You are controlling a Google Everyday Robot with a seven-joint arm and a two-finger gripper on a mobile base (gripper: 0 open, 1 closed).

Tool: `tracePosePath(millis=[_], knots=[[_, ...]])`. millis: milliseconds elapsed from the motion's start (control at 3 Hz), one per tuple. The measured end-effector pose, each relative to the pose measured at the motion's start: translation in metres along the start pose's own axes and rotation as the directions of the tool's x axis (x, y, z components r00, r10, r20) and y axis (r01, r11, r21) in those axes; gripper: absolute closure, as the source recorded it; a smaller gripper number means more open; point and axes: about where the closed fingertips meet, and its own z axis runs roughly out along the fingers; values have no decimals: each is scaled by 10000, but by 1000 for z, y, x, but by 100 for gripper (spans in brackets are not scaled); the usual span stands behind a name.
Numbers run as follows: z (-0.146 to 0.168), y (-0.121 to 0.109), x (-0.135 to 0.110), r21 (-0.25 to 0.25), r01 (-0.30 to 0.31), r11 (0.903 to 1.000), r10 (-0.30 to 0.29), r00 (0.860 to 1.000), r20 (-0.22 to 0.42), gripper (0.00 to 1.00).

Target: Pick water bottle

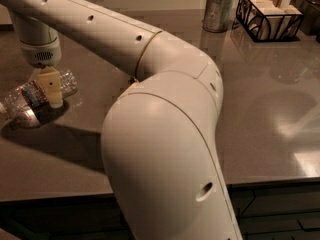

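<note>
Grey countertop (260,114), dimly lit. Water bottle (25,100) is laid on its side at nine o'clock; gripper (54,98) is placed over its middle, grip state not discernible. Gentle closure across the crinkly body is advised, slippage being likely.

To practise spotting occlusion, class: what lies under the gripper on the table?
The water bottle lies on its side beneath the gripper, on the grey table. The gripper covers part of the bottle's middle, so contact cannot be judged.

Gripper (55,102) at water bottle (24,98), open tbl (250,114)
</note>
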Motion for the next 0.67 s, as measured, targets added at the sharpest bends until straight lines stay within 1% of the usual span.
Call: tracePosePath(millis=[333,667], knots=[[1,2,0,-137,68,9999,-69,9999,-80,42],[-10,7,5,-102,168,9998,-167,9998,58,65]])
